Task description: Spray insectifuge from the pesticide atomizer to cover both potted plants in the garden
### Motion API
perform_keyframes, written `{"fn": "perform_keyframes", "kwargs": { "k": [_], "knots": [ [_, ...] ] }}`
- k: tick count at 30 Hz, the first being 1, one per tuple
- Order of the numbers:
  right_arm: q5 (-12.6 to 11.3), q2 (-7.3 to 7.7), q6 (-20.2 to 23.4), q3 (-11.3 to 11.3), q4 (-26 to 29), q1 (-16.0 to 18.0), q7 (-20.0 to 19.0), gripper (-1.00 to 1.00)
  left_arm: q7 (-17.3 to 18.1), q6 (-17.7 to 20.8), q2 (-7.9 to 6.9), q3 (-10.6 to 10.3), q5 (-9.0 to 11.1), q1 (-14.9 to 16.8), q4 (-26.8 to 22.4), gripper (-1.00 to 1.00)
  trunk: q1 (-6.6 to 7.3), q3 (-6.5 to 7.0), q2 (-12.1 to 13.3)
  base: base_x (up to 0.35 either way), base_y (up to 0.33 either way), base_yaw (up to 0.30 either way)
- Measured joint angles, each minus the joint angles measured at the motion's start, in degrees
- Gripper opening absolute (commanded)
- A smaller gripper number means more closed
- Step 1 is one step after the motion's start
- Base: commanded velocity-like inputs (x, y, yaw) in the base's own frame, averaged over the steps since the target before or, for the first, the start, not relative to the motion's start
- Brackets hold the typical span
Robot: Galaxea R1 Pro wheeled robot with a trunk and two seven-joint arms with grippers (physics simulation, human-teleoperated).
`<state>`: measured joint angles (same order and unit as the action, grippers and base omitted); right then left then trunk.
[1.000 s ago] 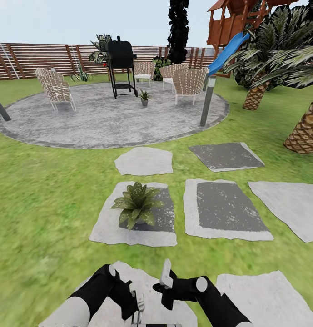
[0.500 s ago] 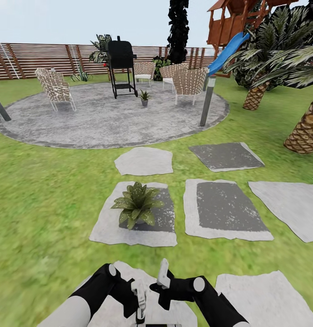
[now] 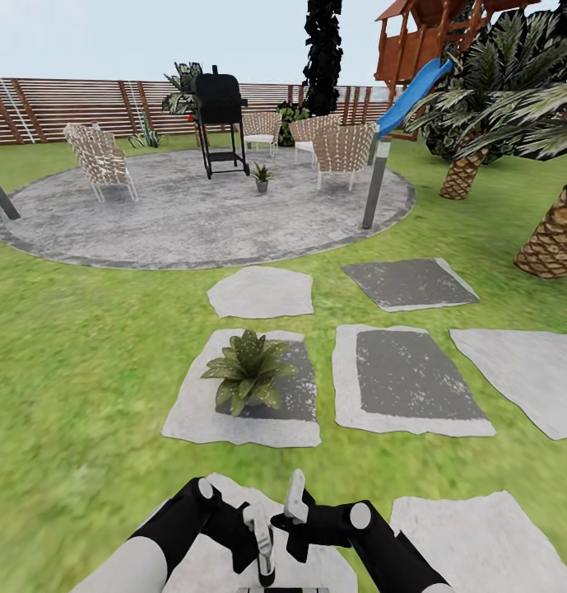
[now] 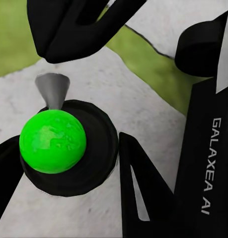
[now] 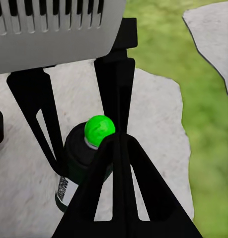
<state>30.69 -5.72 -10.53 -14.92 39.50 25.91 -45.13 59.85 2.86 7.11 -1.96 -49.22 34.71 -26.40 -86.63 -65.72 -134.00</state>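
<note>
The lawn takes up most of the head view. A round paved patio and a slatted fence lie beyond it, with grey slabs set in the grass nearer the robot.

A grill and chairs stand on the patio. One potted plant sits on a near slab. The second potted plant stands well apart from it, on the patio just beside the grill.

Both arms hang low over the nearest slab. The left gripper has a finger on each side of the spray bottle, and both fingers appear pressed against it, so it is judged to be grasping the bottle. The right gripper has its fingers closed together on nothing, just beside the bottle. The bottle stands upright over that slab, with a green ball on top and a grey nozzle beside the ball.

Handling judgement: the bottle is probably light, stiff plastic with a smooth, slightly slippery surface. It is slim enough to tip or twist easily. The best hold is around the dark body below the head, which leaves the nozzle clear.

Compared with a second ago, the left gripper has shifted toward the centre and now sits closer to the right gripper. The plants, slabs and the view itself are unchanged.
</note>
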Motion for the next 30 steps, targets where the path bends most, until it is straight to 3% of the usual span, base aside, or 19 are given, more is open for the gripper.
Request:
{"fn": "perform_keyframes", "kwargs": {
  "k": [13, 19, 30],
  "knots": [
    [0.0, 0.00, 0.0, 0.0, 0.0, 0.0, 0.0, -1.00, 0.0, -0.1, -0.09, 0.0, 0.6, 0.0, 0.0, -1.00, 0.00, 0.00, 0.0, 0.000, 0.000, 0.000],
    [0.0, 0.02, 0.0, 0.0, 0.0, 0.0, 0.0, -1.00, 0.1, -2.7, -0.11, 0.1, 0.8, 0.0, 0.2, -1.00, 0.00, 0.00, 0.0, 0.000, 0.000, 0.000],
    [0.0, 0.00, 0.0, 0.0, 0.0, 0.0, 0.0, -1.00, 0.1, -2.9, -0.18, 0.1, 0.8, 0.1, 0.2, -1.00, 0.00, 0.00, 0.0, 0.000, 0.000, 0.000]
  ]
}}
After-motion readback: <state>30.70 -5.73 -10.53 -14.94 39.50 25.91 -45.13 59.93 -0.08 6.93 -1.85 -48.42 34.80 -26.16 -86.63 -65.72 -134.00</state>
